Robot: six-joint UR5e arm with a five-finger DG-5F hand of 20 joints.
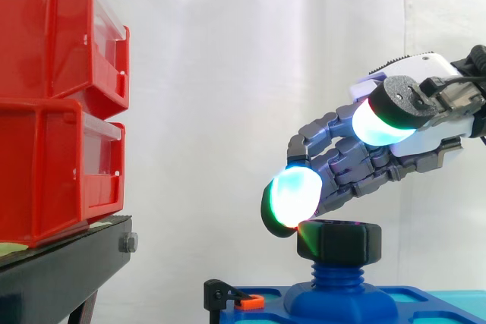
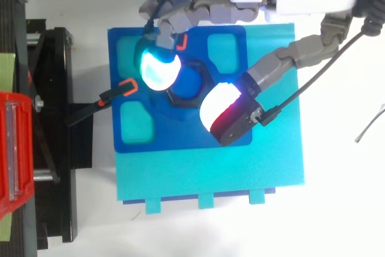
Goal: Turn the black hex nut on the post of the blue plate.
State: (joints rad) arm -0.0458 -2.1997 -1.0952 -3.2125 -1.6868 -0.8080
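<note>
Black hex nut [image 1: 342,242] sits atop the post [image 1: 338,272] of the blue plate [image 2: 171,133]. Above the nut the hand [image 1: 361,165] is spread, one cyan fingertip [image 1: 292,195] touching its rim and the thumb [image 1: 387,115] raised clear.

No writing, number, label or sign can be read in either view. The stacked red plastic bins [image 1: 45,149] at the left of the frame, the blue plate [image 2: 180,129], the black hex nut [image 1: 342,242] on its post and the grey and white hand [image 1: 357,165] at the right all show plain surfaces with no legible print.
</note>
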